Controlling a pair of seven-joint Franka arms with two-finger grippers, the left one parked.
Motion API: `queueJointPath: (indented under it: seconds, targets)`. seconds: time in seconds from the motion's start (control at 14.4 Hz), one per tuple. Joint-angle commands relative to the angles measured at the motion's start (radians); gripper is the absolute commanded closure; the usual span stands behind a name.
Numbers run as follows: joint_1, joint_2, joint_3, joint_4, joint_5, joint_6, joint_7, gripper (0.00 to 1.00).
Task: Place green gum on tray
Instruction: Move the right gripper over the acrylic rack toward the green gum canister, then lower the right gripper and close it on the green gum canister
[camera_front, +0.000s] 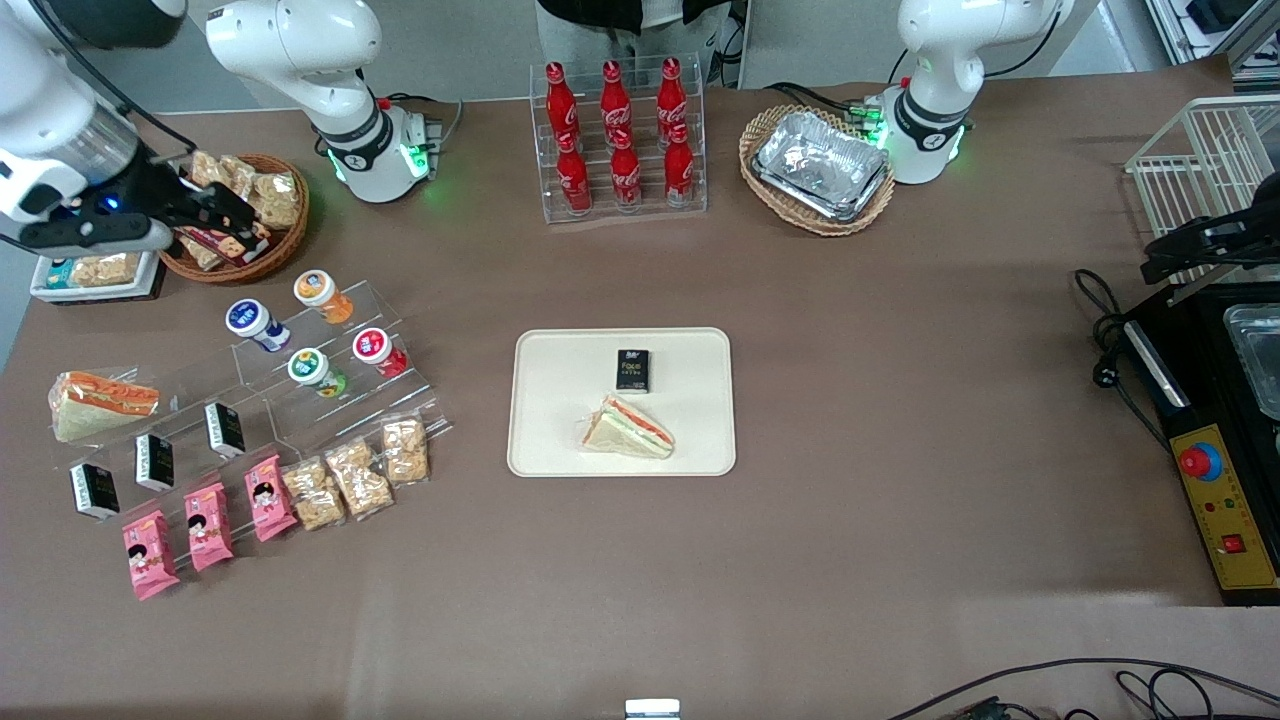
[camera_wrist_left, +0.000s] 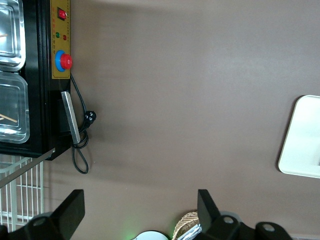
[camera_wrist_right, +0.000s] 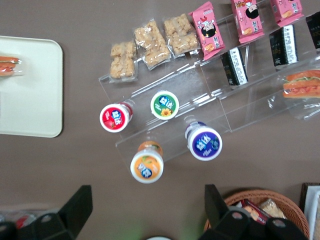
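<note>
The green gum (camera_front: 316, 371) stands on a clear acrylic step rack (camera_front: 330, 385), beside the red-lidded bottle (camera_front: 376, 350). It also shows in the right wrist view (camera_wrist_right: 165, 104). The cream-white tray (camera_front: 700, 440) lies in the middle of the table and holds a black packet (camera_front: 632, 369) and a wrapped sandwich (camera_front: 628, 429). Its corner shows in the right wrist view (camera_wrist_right: 40, 100). My right gripper (camera_front: 215, 215) is open and empty. It hangs high over the wicker basket at the working arm's end, farther from the front camera than the gum.
Blue-lidded (camera_front: 254, 323) and orange-lidded (camera_front: 320, 294) bottles stand on the rack's upper step. Snack packets (camera_front: 355, 475), pink packets (camera_front: 205, 525), black packets (camera_front: 155, 460) and a sandwich (camera_front: 100, 403) lie nearby. A snack basket (camera_front: 250, 215), cola rack (camera_front: 620, 140), foil-tray basket (camera_front: 818, 168) and a black machine (camera_front: 1215, 440) also stand there.
</note>
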Motion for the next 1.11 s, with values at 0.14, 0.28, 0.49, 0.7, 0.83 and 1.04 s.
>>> queueJointPath:
  seconds: [0.14,0.28,0.49,0.7,0.83,1.04]
  targets:
    - [0.01,0.12,-0.006,-0.182,0.018,0.326,0.012,0.0]
    - [0.018,0.192,-0.006,-0.196,0.018,0.412,0.01,0.0]
    - [0.021,0.286,-0.006,-0.196,0.016,0.512,0.01,0.0]
    - [0.021,0.32,-0.007,-0.236,0.016,0.598,0.01,0.0]
    - [0.019,0.321,-0.007,-0.268,0.016,0.641,0.007,0.0]
    - [0.012,0.325,-0.012,-0.272,0.018,0.643,-0.003,0.0]
